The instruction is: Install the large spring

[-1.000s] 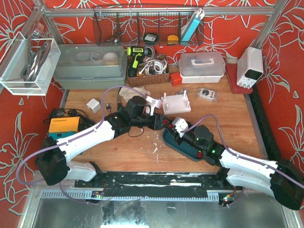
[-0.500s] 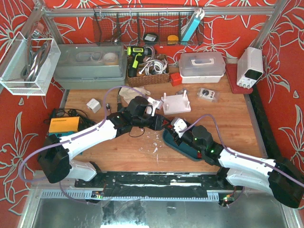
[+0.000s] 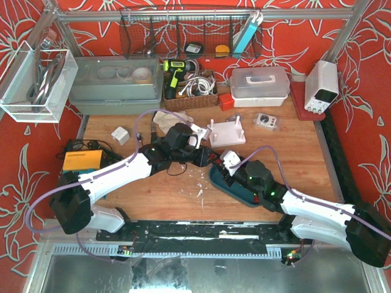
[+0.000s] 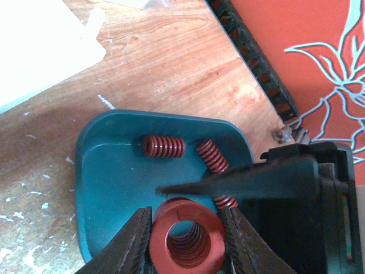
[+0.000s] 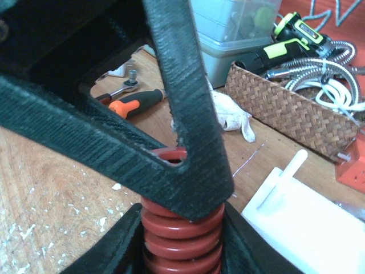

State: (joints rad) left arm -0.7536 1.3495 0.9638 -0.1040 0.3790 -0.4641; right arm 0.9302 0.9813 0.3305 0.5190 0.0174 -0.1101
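**Large spring** (image 4: pixel 185 245): red, seen end-on from the left wrist and held clear above a teal tray (image 4: pixel 102 171), where the two arms meet near the middle of the wooden counter (image 4: pixel 171 57).

**Left claw** (image 4: pixel 187 212): closed on the large spring, one finger pressed to each side of its end coil.

**Right claw** (image 5: pixel 181 227): also gripping the large spring, with a finger against each side of the coils. From the right wrist, the left claw's black fingers cross in front of the spring's upper end.

**Tray contents:** three small springs (image 4: pixel 162 146), also red, lie apart on the tray floor beyond the large one.

**Surroundings:** a white block (image 5: pixel 308 220) with upright pegs stands on the counter just beyond the tray. Farther back lie an orange-handled screwdriver (image 5: pixel 128 103) and a wicker basket (image 5: pixel 291 108) of cables.
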